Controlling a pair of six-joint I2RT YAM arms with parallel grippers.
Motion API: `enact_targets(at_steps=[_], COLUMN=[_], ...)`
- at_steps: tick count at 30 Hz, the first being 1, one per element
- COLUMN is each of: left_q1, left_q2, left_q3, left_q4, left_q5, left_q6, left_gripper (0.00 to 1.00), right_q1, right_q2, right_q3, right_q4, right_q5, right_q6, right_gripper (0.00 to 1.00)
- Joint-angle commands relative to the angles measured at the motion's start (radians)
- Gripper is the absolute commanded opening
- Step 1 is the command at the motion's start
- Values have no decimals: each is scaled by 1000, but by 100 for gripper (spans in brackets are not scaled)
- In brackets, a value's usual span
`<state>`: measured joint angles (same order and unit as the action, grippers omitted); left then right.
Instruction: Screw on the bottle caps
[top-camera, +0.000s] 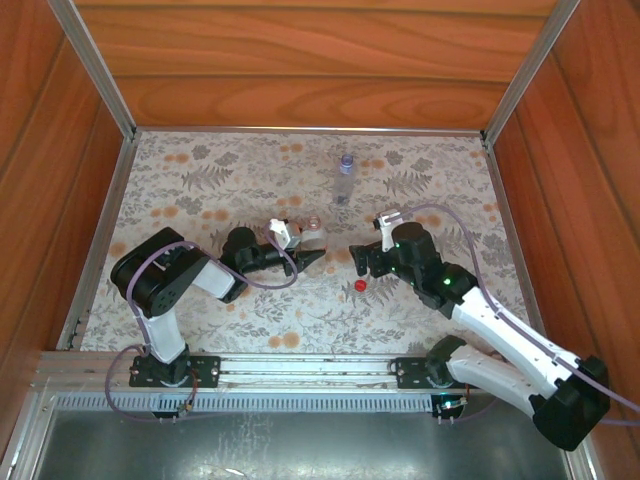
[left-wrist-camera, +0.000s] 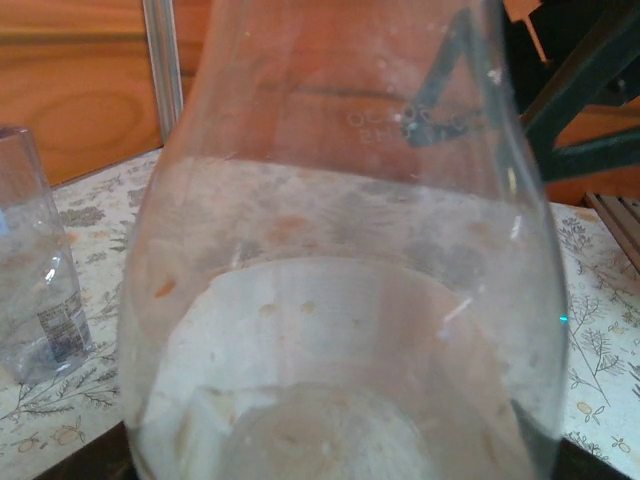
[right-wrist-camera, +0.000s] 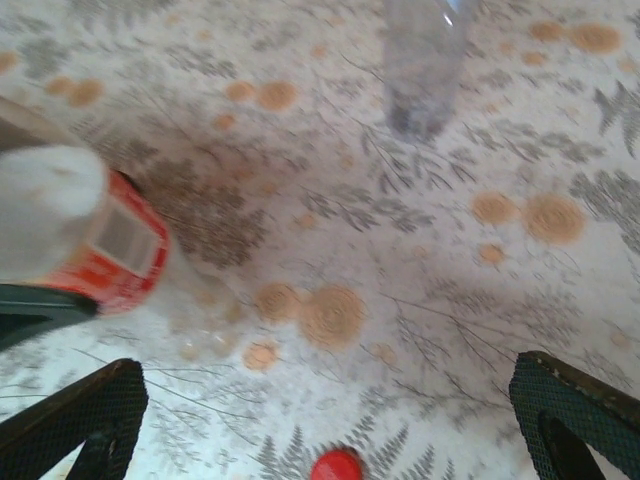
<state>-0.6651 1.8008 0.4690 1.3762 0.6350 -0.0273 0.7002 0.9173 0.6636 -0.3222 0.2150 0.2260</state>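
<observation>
We pinch the red-and-white labelled bottle (right-wrist-camera: 120, 245) in the left gripper (top-camera: 305, 255), its print too blurred to read; the right gripper (right-wrist-camera: 330, 400) hangs spread over the red cap (right-wrist-camera: 337, 466).

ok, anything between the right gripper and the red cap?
Nothing visible. The red cap lies on bare cloth, in line between the fingers of the open right gripper. The labelled bottle is off to the left.

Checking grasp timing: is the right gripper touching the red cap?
Apart. Right wrist view: red cap lies between open fingers of the right gripper, cloth showing either side.
</observation>
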Motion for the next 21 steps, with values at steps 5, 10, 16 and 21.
enact_targets(at_steps=[5,10,16,21], left_q1=[-6,-5,-5,-6], left_q2=[0,10,19,25], left_q3=[-7,-3,6,11], left_q4=[40,40,40,40], left_q5=[32,32,38,43], left_q6=[-3,-6,-13,-16], left_gripper=[56,65,65,63], right_q1=[5,35,75,115], right_q2=[71,122,189,278], right_q3=[26,-15,-64,-67], right_q4=[-117,-124,-86,-60], right_q5=[24,8,17,44], right_q6=[58,102,138,148], right_gripper=[96,91,71,64])
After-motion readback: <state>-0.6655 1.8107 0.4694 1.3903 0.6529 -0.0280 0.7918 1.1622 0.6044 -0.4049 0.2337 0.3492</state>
